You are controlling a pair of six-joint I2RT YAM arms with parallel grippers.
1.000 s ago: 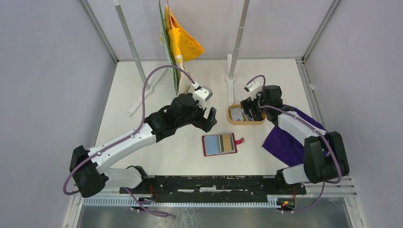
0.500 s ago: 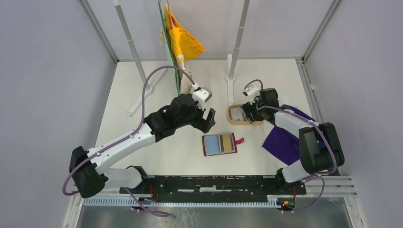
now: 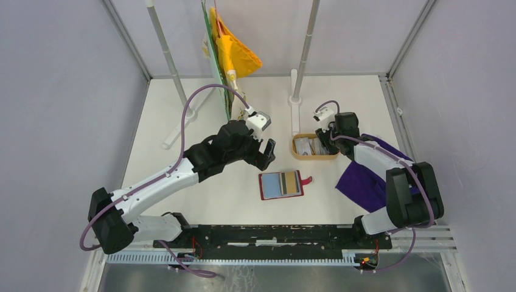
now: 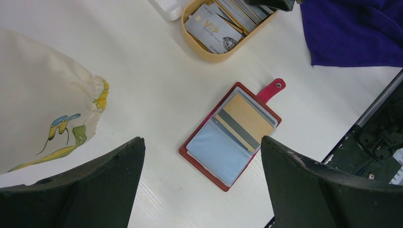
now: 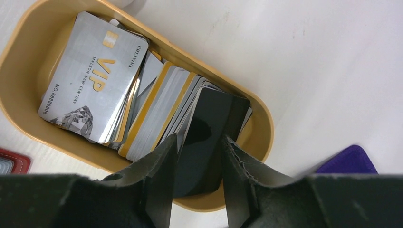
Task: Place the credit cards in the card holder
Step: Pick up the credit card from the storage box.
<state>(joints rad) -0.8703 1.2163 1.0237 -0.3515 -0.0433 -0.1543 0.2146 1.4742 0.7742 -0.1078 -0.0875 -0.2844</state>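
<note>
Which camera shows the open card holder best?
The left wrist view: the card holder lies open, whole, large and sharp. The top external view shows it whole but small; the right wrist view catches only a red corner.

Oval tan tray [image 5: 261,126] near purple cloth [image 3: 362,182]; yellow cloth [image 3: 237,58] hanging behind; white table [image 3: 231,198]

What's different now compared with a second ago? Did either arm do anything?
The right gripper eased down into the wooden tray and narrowed its jaws onto a black card leaning on the stack there. The left gripper stayed open, hovering by the card holder, which lies open and unmoved.
</note>
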